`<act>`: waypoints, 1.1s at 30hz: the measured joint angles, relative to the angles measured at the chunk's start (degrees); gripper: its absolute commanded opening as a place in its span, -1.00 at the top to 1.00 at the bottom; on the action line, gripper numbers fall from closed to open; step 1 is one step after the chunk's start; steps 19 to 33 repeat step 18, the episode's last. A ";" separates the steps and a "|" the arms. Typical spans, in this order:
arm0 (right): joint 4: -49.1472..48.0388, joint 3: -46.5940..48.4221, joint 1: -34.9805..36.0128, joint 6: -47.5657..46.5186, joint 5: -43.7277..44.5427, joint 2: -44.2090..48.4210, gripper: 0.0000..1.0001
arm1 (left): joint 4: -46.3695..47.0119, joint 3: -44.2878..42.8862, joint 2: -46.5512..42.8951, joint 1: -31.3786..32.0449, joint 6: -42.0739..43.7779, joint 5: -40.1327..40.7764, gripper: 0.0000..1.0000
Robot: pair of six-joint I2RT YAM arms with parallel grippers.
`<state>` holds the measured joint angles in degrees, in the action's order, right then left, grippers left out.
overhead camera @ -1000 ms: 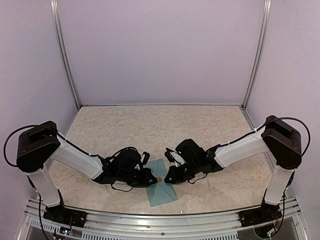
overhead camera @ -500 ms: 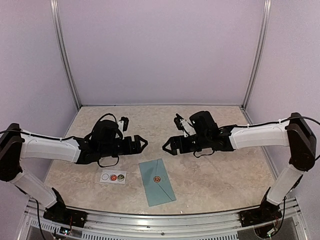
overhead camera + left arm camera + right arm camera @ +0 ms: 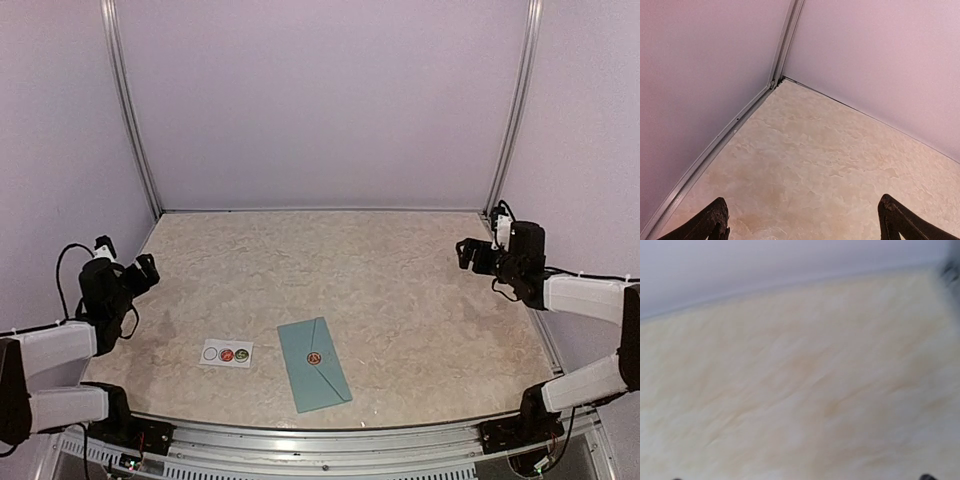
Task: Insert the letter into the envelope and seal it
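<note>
Blurred marbled tabletop [image 3: 800, 390] below wall [image 3: 765, 265]

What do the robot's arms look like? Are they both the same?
Yes, they match. The left arm and right arm are smooth white tubes with chunky black joints. The left tool and right tool are black, each with two dark pointed fingers. Thin black cables loop along the arms.

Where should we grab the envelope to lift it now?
Probably the right long edge of the envelope, coming in low from the right. It lies flat and sealed, long axis near to far, so nothing stands up to pinch; a finger must get under an edge. The sticker strip lies to its left, crowding that side.
</note>
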<state>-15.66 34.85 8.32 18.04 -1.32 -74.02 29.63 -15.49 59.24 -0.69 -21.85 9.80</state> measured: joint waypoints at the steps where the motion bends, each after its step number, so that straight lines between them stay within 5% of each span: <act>1: -2.71 -2.69 -0.74 -1.42 1.57 2.62 -0.99 | 1.49 1.33 -1.22 -0.35 1.29 1.20 -0.98; 10: -23.41 -18.08 -1.33 -12.63 11.96 3.91 -0.99 | 13.99 7.08 0.87 -1.29 9.66 5.92 -0.98; 33: -29.29 -19.06 -1.33 -15.72 12.83 2.32 -0.99 | 16.57 7.04 3.26 -1.29 11.41 5.42 -0.98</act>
